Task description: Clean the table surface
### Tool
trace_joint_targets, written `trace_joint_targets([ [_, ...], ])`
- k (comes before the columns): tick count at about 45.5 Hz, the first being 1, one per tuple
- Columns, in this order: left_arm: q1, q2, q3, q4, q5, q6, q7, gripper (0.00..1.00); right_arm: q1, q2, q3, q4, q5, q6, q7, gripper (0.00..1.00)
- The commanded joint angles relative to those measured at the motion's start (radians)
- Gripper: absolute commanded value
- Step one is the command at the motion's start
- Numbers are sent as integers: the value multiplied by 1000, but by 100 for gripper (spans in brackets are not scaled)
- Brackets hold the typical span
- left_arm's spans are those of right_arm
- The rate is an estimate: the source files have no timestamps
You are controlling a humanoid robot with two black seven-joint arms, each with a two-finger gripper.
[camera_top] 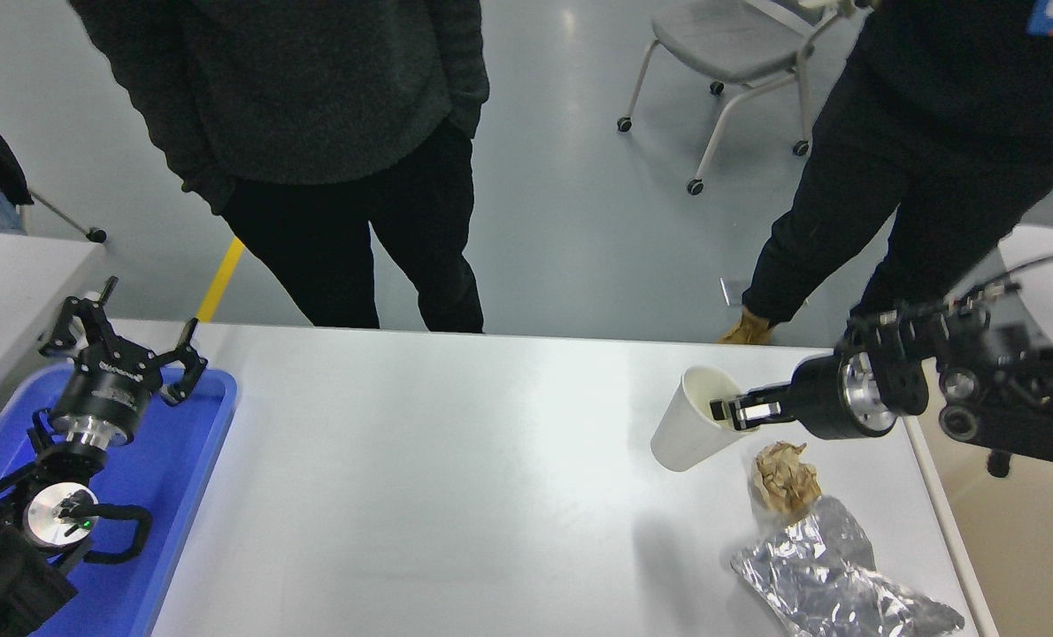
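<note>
The white table surface fills the lower part of the head view. My right gripper is shut on the rim of a white paper cup, which hangs tilted above the table's right side, its shadow below it. A crumpled brown paper ball and a crumpled silver foil bag lie on the table near the right front. My left gripper is parked open over the blue tray at the lower left.
A beige bin sits beyond the table's right edge. Two people in dark clothes stand at the far side, one at the middle, one at the right. A wheeled chair stands behind.
</note>
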Motion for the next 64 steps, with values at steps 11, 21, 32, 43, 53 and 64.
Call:
trace_joint_targets([
  [11, 0, 0, 0, 0, 0, 0, 0, 100, 313, -331, 58, 71, 19, 323, 1, 0],
  [21, 0, 0, 0, 0, 0, 0, 0, 100, 407, -411, 91, 70, 19, 442, 0, 0],
  [32, 0, 0, -1, 0, 0, 0, 0, 100, 393, -413, 101, 32, 13, 453, 0, 0],
  [43, 0, 0, -1, 0, 0, 0, 0, 100, 301, -403, 101, -156, 6, 436, 1, 0],
  [53, 0, 0, -1, 0, 0, 0, 0, 100, 166, -393, 99, -341, 6, 312, 1, 0],
  [64, 0, 0, 0, 1, 0, 0, -2, 100, -26, -319, 88, -516, 16, 113, 3, 0],
])
